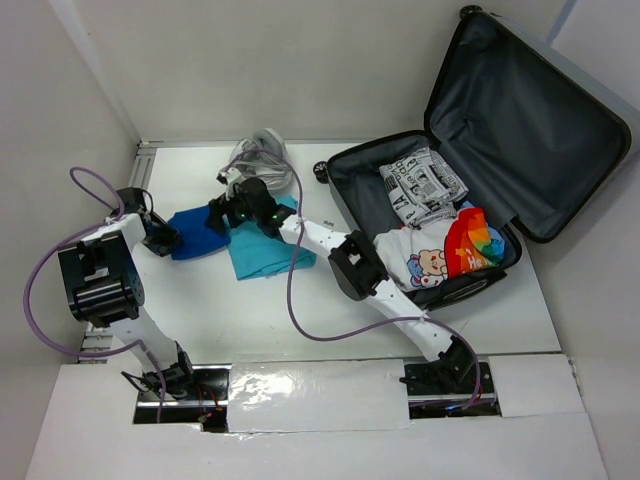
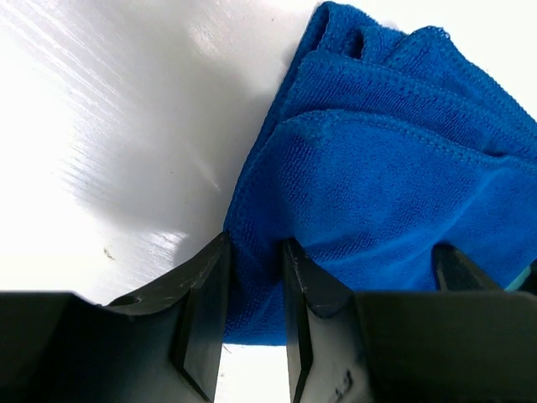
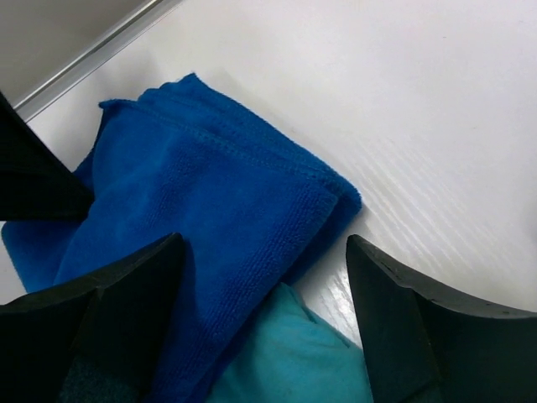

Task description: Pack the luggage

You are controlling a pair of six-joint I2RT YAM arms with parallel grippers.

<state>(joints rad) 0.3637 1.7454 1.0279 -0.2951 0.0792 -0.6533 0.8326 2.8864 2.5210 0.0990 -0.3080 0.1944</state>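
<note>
The luggage [image 1: 590, 120] lies open at the right, lid raised, holding a black-and-white printed cloth [image 1: 422, 183], a white cartoon shirt [image 1: 415, 262] and a rainbow item [image 1: 475, 243]. A folded blue towel [image 1: 195, 232] lies on the table, partly on a teal cloth [image 1: 268, 252]. My left gripper [image 1: 167, 240] is shut on the towel's left edge; the towel [image 2: 386, 185] is pinched between its fingers [image 2: 214, 285]. My right gripper [image 1: 220, 216] is open wide just above the towel [image 3: 201, 193] and teal cloth [image 3: 294, 361], holding nothing.
A grey item [image 1: 262, 155] lies at the back behind the cloths. A white wall and metal rail [image 1: 145, 160] bound the table on the left. The suitcase wheel [image 1: 320, 171] sits near the grey item.
</note>
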